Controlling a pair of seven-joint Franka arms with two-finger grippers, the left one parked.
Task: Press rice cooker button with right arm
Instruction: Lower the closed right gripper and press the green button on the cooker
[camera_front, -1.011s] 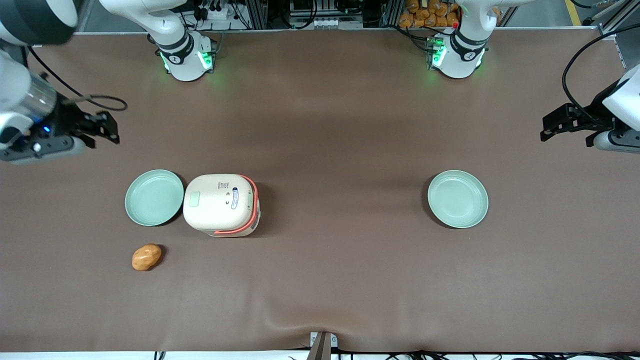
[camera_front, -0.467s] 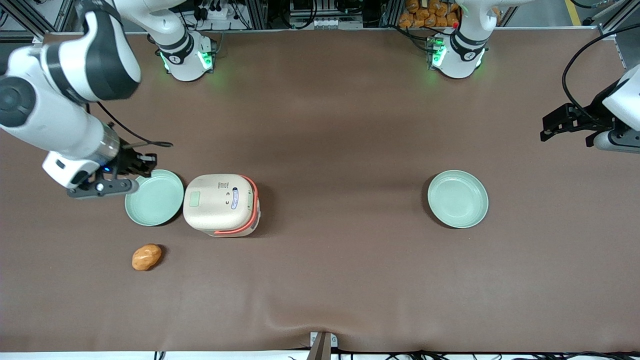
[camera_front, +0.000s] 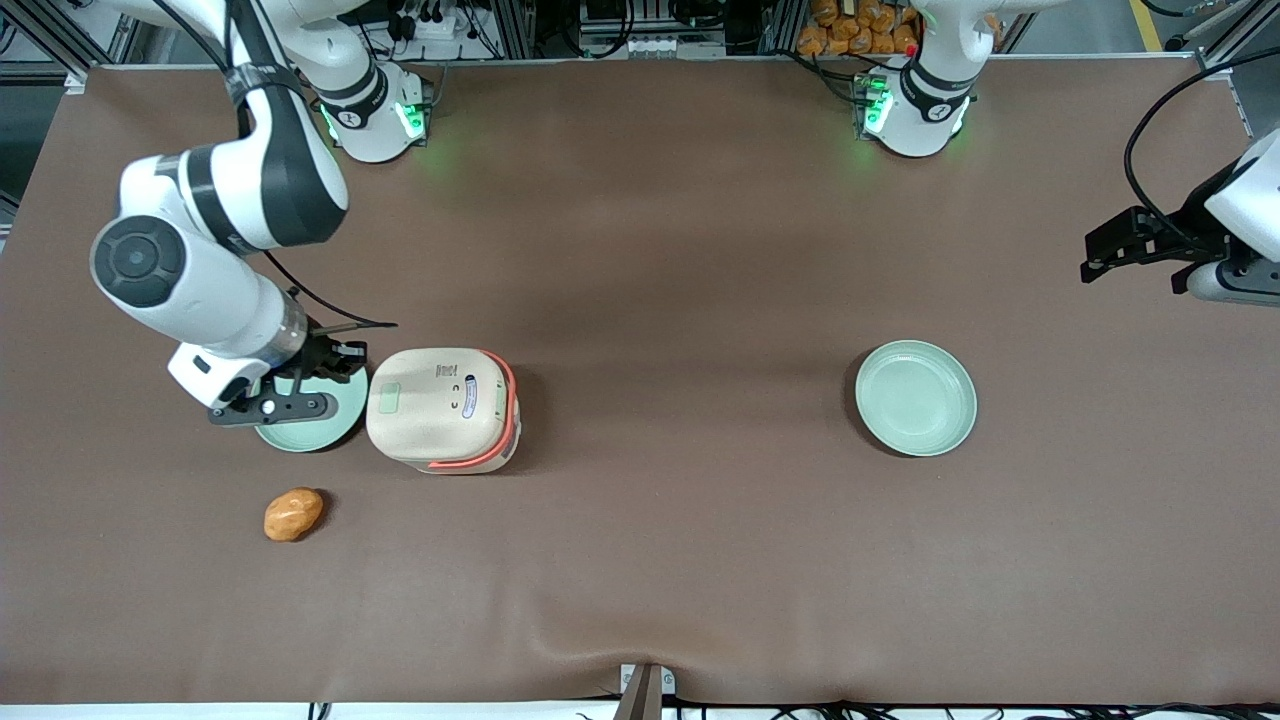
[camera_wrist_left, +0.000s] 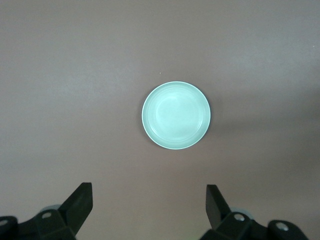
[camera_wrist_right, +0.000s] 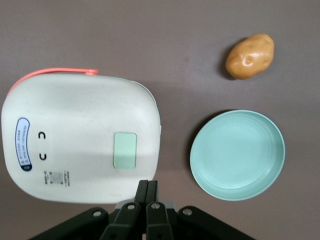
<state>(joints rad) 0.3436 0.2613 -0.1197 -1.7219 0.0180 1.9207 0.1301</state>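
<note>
The rice cooker (camera_front: 440, 408) is cream-white with a coral-orange band and stands on the brown table. A pale green rectangular button (camera_front: 388, 398) sits on its lid near the side toward the working arm's end. The white right arm (camera_front: 215, 260) reaches down over the green plate (camera_front: 308, 436) beside the cooker. Its black gripper (camera_front: 342, 357) is shut and empty, held above the gap between plate and cooker. In the right wrist view the shut gripper (camera_wrist_right: 147, 183) has its fingertips at the edge of the cooker (camera_wrist_right: 80, 137), close to the button (camera_wrist_right: 125, 150).
A potato (camera_front: 293, 514) lies nearer the front camera than the plate; it also shows in the right wrist view (camera_wrist_right: 250, 56), beside that plate (camera_wrist_right: 237, 155). A second green plate (camera_front: 915, 397) lies toward the parked arm's end and shows in the left wrist view (camera_wrist_left: 176, 115).
The right arm has swung in from the table's working-arm end toward the cooker. Its gripper moved from open table to over the plate, next to the cooker. Nothing else moved.
</note>
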